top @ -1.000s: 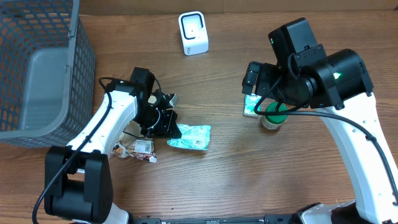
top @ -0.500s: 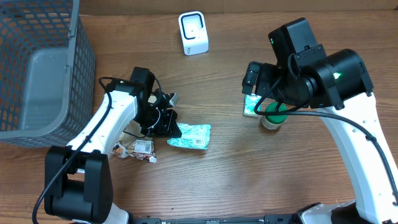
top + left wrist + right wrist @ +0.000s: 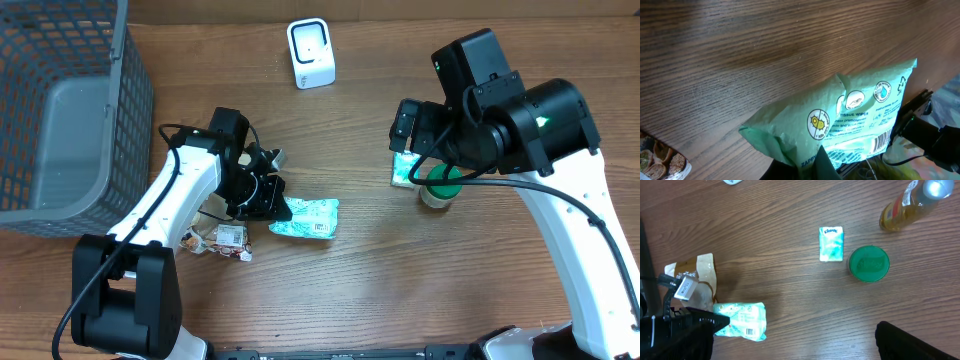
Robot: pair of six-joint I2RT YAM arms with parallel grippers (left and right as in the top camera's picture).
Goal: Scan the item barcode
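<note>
Wipes pack point(image 3: 307, 218), green, is held above the wooden table point(image 3: 400, 290) with its left edge at the closed tips of the left gripper point(image 3: 268, 199). The white scanner point(image 3: 311, 53) stands well apart near the far edge.

From the left wrist, the pack point(image 3: 850, 125) takes up the lower right of the view with its barcode showing. Its near edge is pinched at the bottom of the frame.

From the right wrist, the right gripper point(image 3: 792, 330) hangs spread wide and empty above the table. The pack point(image 3: 742, 321) is at lower left. A Kleenex packet point(image 3: 831, 243) lies just beside a green-lidded tub point(image 3: 868, 263).
</note>
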